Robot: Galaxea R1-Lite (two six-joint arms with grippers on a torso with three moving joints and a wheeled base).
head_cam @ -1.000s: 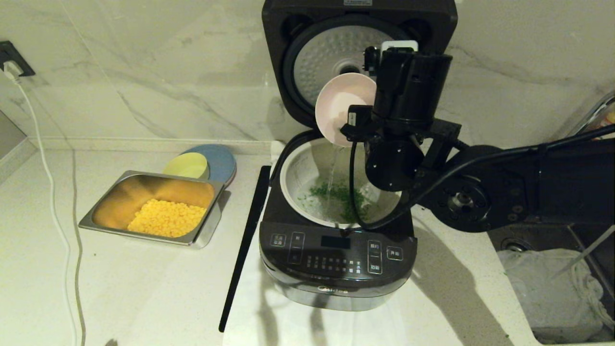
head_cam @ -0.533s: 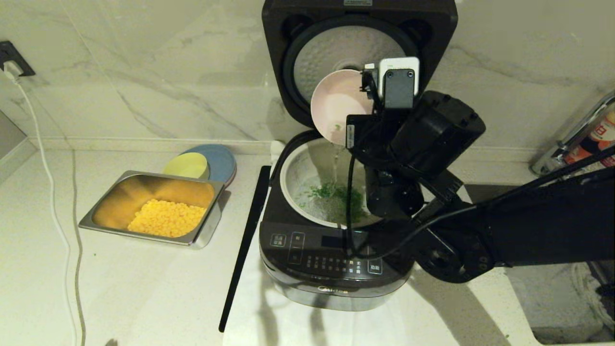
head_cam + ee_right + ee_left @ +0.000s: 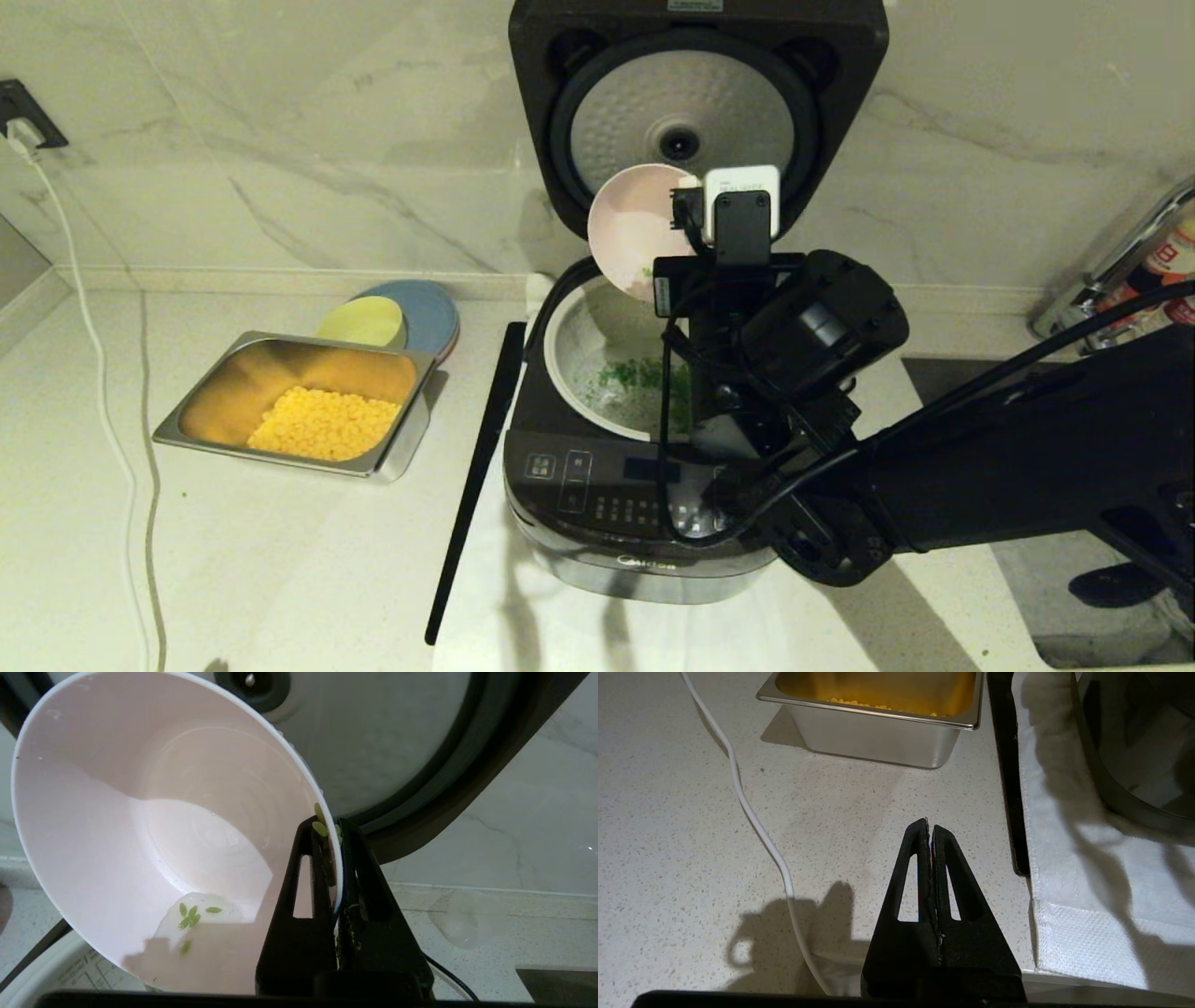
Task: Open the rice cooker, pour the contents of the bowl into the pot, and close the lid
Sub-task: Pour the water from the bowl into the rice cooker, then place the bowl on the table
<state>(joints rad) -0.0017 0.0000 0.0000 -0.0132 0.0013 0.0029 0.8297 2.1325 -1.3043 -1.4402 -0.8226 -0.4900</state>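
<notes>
Black right arm reaching in from the right across the rice cooker (image 3: 644, 523), wrist bent upward, right gripper (image 3: 332, 858) raised above the pot (image 3: 597, 336) with fingers (image 3: 303, 891) clamped on the rim of the bowl (image 3: 140, 826). Smooth pale pink bowl tipped steeply, mouth facing forward, lower rim over the pot, a little liquid and a few green bits (image 3: 189, 914) clinging near its lower edge. Most green bits scattered inside the round cream-white pot. Lid (image 3: 686, 121) standing upright and open, dimpled silver disc facing forward. Left gripper (image 3: 930, 868) low over the speckled counter (image 3: 691, 835), fingers pressed together on nothing, near a steel tray (image 3: 878, 737) of yellow corn (image 3: 322, 425), beside a white cloth (image 3: 1087, 896).
</notes>
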